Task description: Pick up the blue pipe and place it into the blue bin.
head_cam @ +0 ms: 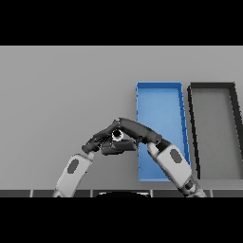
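Only a small pale ring with a dark centre (116, 135) shows of the pipe, just left of the blue bin (159, 86); none of its blue is visible. My right hand (135, 130) reaches left across the bin's near left corner and curls over this ring, with dark fingers above and the thumb below it. My left hand (96, 141) comes up from the lower left, its relaxed fingers pointing at the ring and close to the right hand. The blue bin is a long tray running away from me, and my right forearm covers its near end.
A dark grey bin (211, 86) of the same shape lies directly right of the blue bin, their long sides nearly touching. Grey table (61, 90) stretches to the left and the far side.
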Motion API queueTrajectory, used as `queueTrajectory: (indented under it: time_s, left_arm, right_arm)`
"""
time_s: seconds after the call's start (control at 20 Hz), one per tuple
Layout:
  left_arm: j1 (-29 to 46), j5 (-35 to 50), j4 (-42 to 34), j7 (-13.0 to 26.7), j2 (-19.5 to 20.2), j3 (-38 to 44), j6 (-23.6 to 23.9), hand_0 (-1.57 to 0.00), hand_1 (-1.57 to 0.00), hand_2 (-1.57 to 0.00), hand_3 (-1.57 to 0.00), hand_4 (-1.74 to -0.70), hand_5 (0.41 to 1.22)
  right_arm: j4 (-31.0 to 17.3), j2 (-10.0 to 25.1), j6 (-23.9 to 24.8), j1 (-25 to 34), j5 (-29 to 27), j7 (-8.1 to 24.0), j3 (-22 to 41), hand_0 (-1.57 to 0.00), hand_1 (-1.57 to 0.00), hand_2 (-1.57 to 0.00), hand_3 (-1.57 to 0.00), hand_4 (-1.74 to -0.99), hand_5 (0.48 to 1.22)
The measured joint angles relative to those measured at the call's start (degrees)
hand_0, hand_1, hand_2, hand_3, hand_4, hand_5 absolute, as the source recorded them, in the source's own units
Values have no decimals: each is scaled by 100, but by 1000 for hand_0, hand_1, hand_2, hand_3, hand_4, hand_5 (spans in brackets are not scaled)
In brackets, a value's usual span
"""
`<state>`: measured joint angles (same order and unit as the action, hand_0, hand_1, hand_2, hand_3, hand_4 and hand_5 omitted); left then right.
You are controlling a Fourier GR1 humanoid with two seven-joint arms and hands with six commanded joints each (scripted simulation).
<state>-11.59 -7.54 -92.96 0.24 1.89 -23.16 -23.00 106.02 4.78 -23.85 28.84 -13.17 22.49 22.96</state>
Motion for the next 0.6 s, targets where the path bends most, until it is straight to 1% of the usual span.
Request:
queueTrajectory:
  time_s: [0.05, 0.1, 0.15, 0.2, 0.25, 0.3, 0.35, 0.4, 0.45, 0.5, 0.55, 0.6]
  left_arm:
    - [51, 47, -74, 83, -8, 1, 25, -195, -179, -173, -156, -996, 770]
    - [85, 69, -47, 68, -10, -8, 18, -156, -143, -138, -124, -980, 704]
    - [110, 74, -42, 132, -18, -18, 29, -125, -114, -110, -99, -970, 647]
    - [192, 172, -99, 220, 27, 14, -14, -100, -91, -88, -79, -969, 603]
    - [237, 208, -135, 293, -9, -2, 18, -79, -73, -70, -63, -968, 567]
    - [207, 120, -154, 400, -57, -41, 100, -63, -58, -56, -50, -955, 538]
    - [155, 63, -73, 481, -6, 3, 125, -50, -46, -45, -40, -947, 513]
    - [140, -4, -27, 421, -36, -21, 180, -40, -37, -35, -32, -938, 495]
    - [89, -16, 29, 388, -32, -2, 194, -32, -29, -28, -25, -928, 484]
    - [124, -57, 74, 354, -27, -22, 205, -25, -23, -22, -20, -922, 482]
    - [144, -21, 52, 360, -4, -14, 182, -20, -18, -18, -16, -916, 474]
    - [142, -25, 62, 364, -27, -49, 169, -16, -14, -14, -12, -913, 470]
  right_arm:
    - [17, -9, -35, 15, 10, 1, -39, -1569, -1569, -1569, -1567, -1740, 1218]
    - [39, -65, -60, -27, 88, 31, -4, -1569, -1569, -1569, -1568, -1740, 1218]
    - [60, -72, -103, -122, 147, -59, -5, -1570, -1570, -1570, -1569, -1740, 1219]
    - [88, -116, -106, -150, 220, -143, 18, -1570, -1570, -1570, -1569, -1740, 1219]
    - [81, -139, -104, -104, 156, -22, -53, -1570, -1570, -1570, -1569, -1741, 1220]
    - [103, -214, -119, -204, 127, -73, -12, -1570, -1570, -1570, -1570, -1741, 1220]
    - [67, -298, -72, -107, 78, -20, -86, -1570, -1570, -1570, -1570, -1741, 1220]
    - [60, -319, -86, -136, 73, -21, -130, -1571, -1571, -1571, -1570, -1741, 1220]
    - [17, -407, -91, -63, -107, 129, -228, -1571, -1571, -1571, -1570, -1741, 1220]
    - [102, -432, -82, -49, -439, 217, -341, -1571, -1571, -1571, -1570, -1741, 1221]
    - [132, -435, -42, 87, -611, 374, -458, -1571, -1571, -1571, -1571, -1741, 1221]
    - [166, -495, 80, 192, -850, 652, -556, -1571, -1571, -1571, -1571, -1741, 1221]
